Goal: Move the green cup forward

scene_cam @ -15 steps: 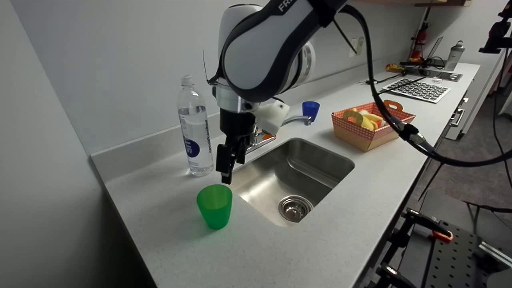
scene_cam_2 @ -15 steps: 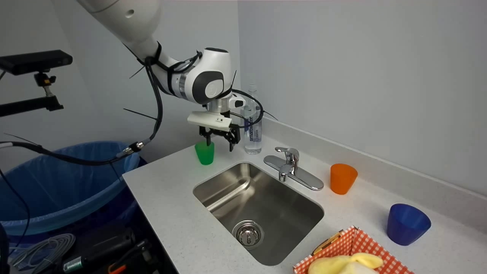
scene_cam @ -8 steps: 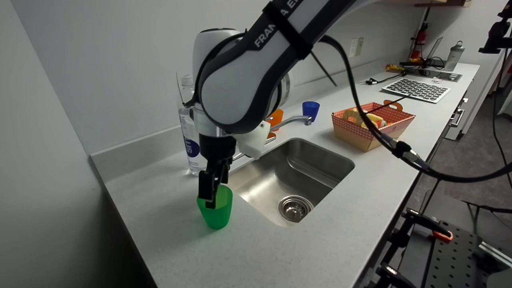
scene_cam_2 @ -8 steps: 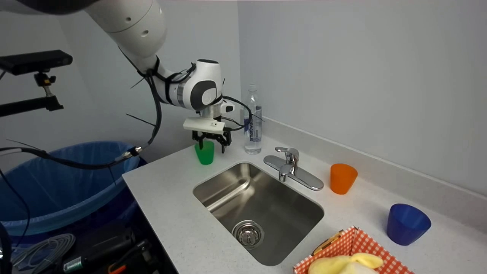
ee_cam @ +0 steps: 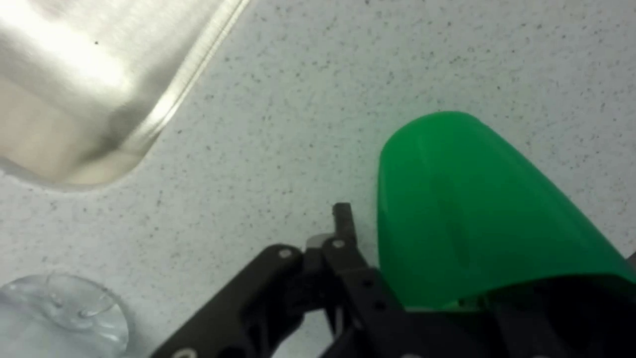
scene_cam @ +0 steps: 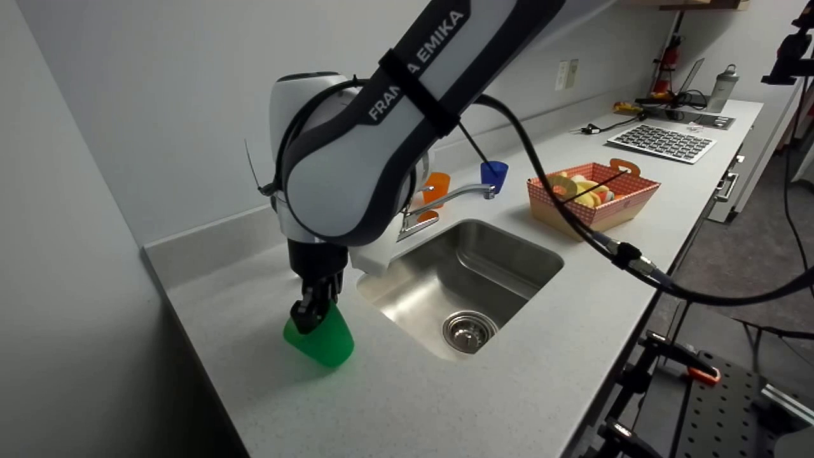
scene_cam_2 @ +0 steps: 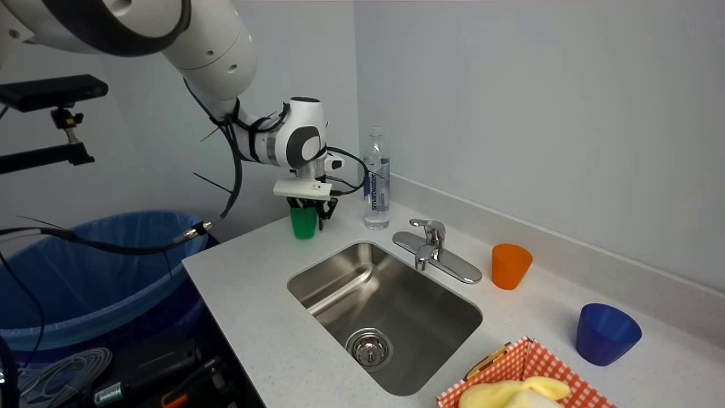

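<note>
The green cup [scene_cam: 331, 343] leans over on the counter, its mouth tipped towards the end wall, as an exterior view shows. My gripper [scene_cam: 320, 310] is down at its rim. In the wrist view one finger [ee_cam: 344, 221] stands outside the green cup [ee_cam: 462, 194], with a thin strip of counter between them. A dark streak shows through the cup's wall; the second finger seems to be inside or behind it, mostly hidden. In an exterior view the outer finger [scene_cam_2: 321, 222] is on the bottle side of the cup. The jaws are partly apart, with no firm grip to be seen.
A tall water bottle [scene_cam_2: 376, 192] stands close to the gripper, behind the arm elsewhere. The sink [scene_cam: 413, 318] lies beside the cup, with a faucet [scene_cam_2: 433, 241]. Farther along are an orange cup [scene_cam_2: 511, 266], a blue cup [scene_cam_2: 606, 335] and a checked basket [scene_cam: 559, 219].
The arm has come down over the cup, away from the sink. Upright before, the cup is now tilted and slightly shifted. The jaws have drawn closer together.
</note>
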Robot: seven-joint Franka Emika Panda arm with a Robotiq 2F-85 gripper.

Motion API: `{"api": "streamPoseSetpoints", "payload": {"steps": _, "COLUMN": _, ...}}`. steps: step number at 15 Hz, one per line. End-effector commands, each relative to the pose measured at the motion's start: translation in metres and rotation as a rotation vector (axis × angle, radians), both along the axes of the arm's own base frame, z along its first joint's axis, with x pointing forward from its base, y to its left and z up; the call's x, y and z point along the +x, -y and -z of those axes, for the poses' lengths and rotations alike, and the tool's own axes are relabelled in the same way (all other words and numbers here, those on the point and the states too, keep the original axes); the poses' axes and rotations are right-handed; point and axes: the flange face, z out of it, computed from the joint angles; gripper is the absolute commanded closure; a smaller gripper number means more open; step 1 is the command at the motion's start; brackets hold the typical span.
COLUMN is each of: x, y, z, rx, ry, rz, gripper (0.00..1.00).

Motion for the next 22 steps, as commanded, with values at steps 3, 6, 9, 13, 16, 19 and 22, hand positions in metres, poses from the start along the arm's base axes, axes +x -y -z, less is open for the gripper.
{"api": "streamPoseSetpoints", "payload": {"steps": 3, "x": 0.013, "y": -0.007, "z": 0.002, "rx": -0.032, "ry": 0.029, "rz": -0.038, "gripper": 1.0}}
{"api": "streamPoseSetpoints", "payload": {"steps": 6, "x": -0.011, "y": 0.005, "z": -0.019, "rx": -0.019, "ry": 0.017, "rz": -0.057, "gripper": 1.0}}
{"api": "streamPoseSetpoints", "payload": {"steps": 9, "x": -0.033, "y": 0.008, "z": -0.02, "rx": -0.031, "ry": -0.002, "rz": -0.085, "gripper": 0.99}}
{"api": "streamPoseSetpoints", "payload": {"steps": 13, "x": -0.069, "y": -0.001, "z": -0.012, "rx": -0.044, "ry": -0.037, "rz": -0.143, "gripper": 0.99}}
{"api": "streamPoseSetpoints", "payload": {"steps": 16, "x": -0.092, "y": 0.021, "z": -0.013, "rx": -0.055, "ry": -0.056, "rz": -0.172, "gripper": 0.99}}
{"api": "streamPoseSetpoints", "payload": {"steps": 19, "x": -0.109, "y": 0.048, "z": -0.022, "rx": -0.063, "ry": -0.06, "rz": -0.201, "gripper": 0.99}}
{"api": "streamPoseSetpoints", "payload": {"steps": 22, "x": -0.124, "y": 0.076, "z": -0.031, "rx": -0.07, "ry": -0.057, "rz": -0.245, "gripper": 0.99}}
